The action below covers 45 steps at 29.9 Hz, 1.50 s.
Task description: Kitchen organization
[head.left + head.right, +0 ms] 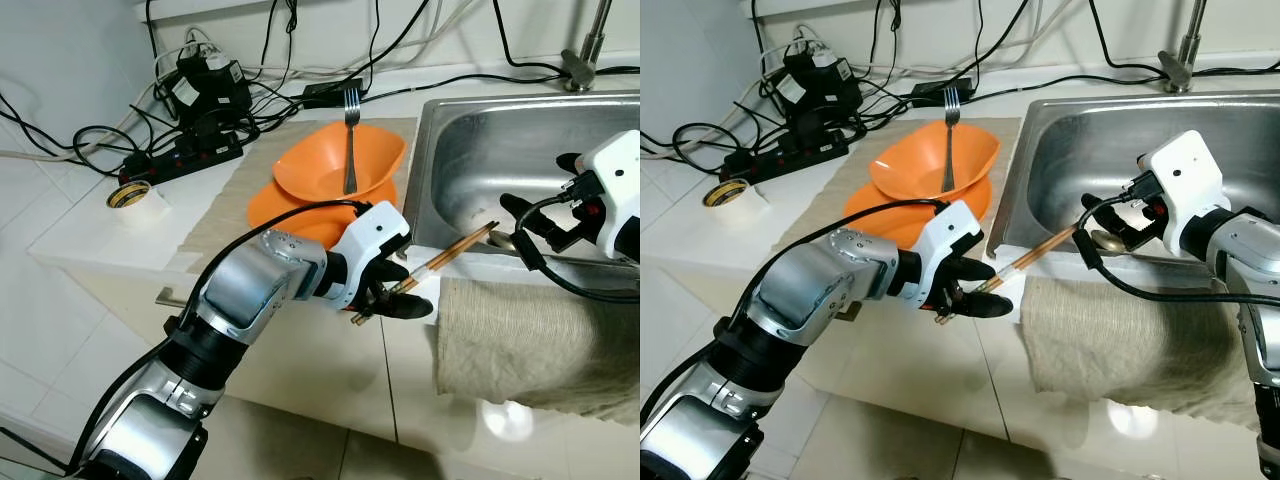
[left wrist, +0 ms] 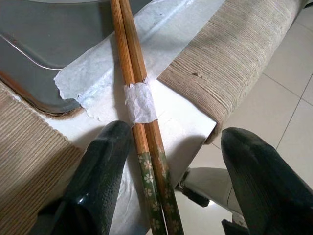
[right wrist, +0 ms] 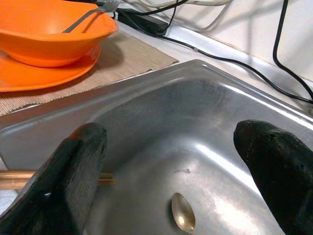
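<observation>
Left gripper (image 1: 392,293) at counter edge, around chopsticks (image 1: 440,262) slanting up into sink (image 1: 470,150). Right gripper (image 1: 530,225) over sink. Fork (image 1: 350,135) in orange bowl (image 1: 335,160) on orange plate (image 1: 275,205), on mat (image 1: 225,215). Tape roll (image 1: 130,196), power strip (image 1: 180,157), cloth (image 1: 535,340).

Two bamboo chopsticks (image 1: 440,262) – taped together with white tape – lie slanted across the sink's front rim (image 1: 470,262). Green flowered ends overhang the desk edge.

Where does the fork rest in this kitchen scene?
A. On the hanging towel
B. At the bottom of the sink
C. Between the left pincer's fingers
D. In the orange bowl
D: the fork lies in the orange bowl, its tines pointing toward the wall.
</observation>
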Tool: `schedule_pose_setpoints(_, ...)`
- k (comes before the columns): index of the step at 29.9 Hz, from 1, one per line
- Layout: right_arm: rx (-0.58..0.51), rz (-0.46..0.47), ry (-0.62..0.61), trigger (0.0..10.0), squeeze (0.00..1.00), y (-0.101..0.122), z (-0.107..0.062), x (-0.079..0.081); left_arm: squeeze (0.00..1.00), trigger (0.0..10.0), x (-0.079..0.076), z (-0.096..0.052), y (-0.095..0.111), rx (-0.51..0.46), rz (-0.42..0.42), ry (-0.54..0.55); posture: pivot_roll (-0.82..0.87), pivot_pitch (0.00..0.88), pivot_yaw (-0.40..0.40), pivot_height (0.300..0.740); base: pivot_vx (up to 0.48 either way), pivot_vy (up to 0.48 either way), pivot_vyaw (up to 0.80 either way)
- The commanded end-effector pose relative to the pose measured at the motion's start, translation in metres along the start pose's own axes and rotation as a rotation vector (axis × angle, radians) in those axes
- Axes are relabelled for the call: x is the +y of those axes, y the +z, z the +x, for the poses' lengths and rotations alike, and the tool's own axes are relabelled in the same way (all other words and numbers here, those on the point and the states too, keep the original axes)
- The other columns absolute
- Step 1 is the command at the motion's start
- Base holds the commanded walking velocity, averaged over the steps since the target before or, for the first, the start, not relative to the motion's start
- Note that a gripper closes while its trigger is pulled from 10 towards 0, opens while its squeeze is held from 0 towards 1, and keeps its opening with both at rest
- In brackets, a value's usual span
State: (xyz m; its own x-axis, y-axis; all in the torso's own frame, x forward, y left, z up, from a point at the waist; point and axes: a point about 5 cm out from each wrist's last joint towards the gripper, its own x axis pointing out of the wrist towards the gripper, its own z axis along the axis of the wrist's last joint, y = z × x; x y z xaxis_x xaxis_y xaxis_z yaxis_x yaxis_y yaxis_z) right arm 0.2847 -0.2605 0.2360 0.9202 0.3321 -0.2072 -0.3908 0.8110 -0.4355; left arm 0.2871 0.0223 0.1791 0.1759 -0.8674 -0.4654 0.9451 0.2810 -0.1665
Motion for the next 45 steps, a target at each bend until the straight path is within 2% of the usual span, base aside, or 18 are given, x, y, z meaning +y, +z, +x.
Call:
schedule_pose_setpoints(1, -0.025, -0.012, 0.019, 10.0, 0.00, 0.006, 0.003, 0.004, 0.00, 10.0, 0.003, -0.003, -0.002, 0.017, 0.012, 0.028, -0.08, 0.000, 0.211, 0.740, 0.000, 0.000, 0.00)
schedule_pose_setpoints(10, -0.027, -0.011, 0.017, 10.0, 0.00, 0.006, 0.003, 0.004, 0.00, 10.0, 0.009, -0.002, 0.000, 0.022, 0.054, 0.053, -0.08, 0.000, 0.215, 0.740, 0.000, 0.000, 0.00)
schedule_pose_setpoints(11, -0.026, -0.011, 0.016, 10.0, 0.00, 0.006, 0.003, 0.004, 0.00, 0.0, 0.008, -0.002, -0.001, 0.023, 0.063, 0.047, -0.08, 0.000, 0.216, 0.740, 0.000, 0.000, 0.00)
schedule_pose_setpoints(20, -0.026, -0.007, 0.010, 10.0, 0.00, 0.006, 0.002, 0.004, 0.00, 0.0, 0.011, 0.001, -0.008, 0.031, 0.082, 0.029, -0.08, 0.000, 0.218, 0.740, 0.000, 0.000, 0.00)
schedule_pose_setpoints(38, -0.028, -0.006, 0.009, 10.0, 0.00, 0.006, 0.002, 0.004, 0.00, 0.0, 0.008, 0.001, -0.007, 0.021, 0.107, -0.021, -0.08, 0.007, 0.221, 0.740, 0.000, 0.000, 0.00)
schedule_pose_setpoints(39, -0.028, -0.006, 0.008, 10.0, 0.00, 0.006, 0.002, 0.004, 0.00, 0.0, 0.008, 0.001, -0.006, 0.013, 0.106, -0.025, -0.08, 0.007, 0.221, 0.740, 0.000, 0.000, 0.00)
schedule_pose_setpoints(40, -0.028, -0.003, 0.005, 10.0, 0.00, 0.006, 0.002, 0.004, 0.00, 0.0, 0.007, -0.001, 0.003, -0.040, 0.088, -0.033, -0.08, 0.007, 0.219, 0.740, 0.000, 0.000, 0.00)
schedule_pose_setpoints(45, -0.027, 0.000, 0.002, 10.0, 0.00, 0.005, 0.002, 0.003, 0.00, 0.0, 0.008, -0.005, 0.016, -0.116, 0.053, -0.028, -0.08, 0.007, 0.218, 0.740, 0.000, 0.000, 0.00)
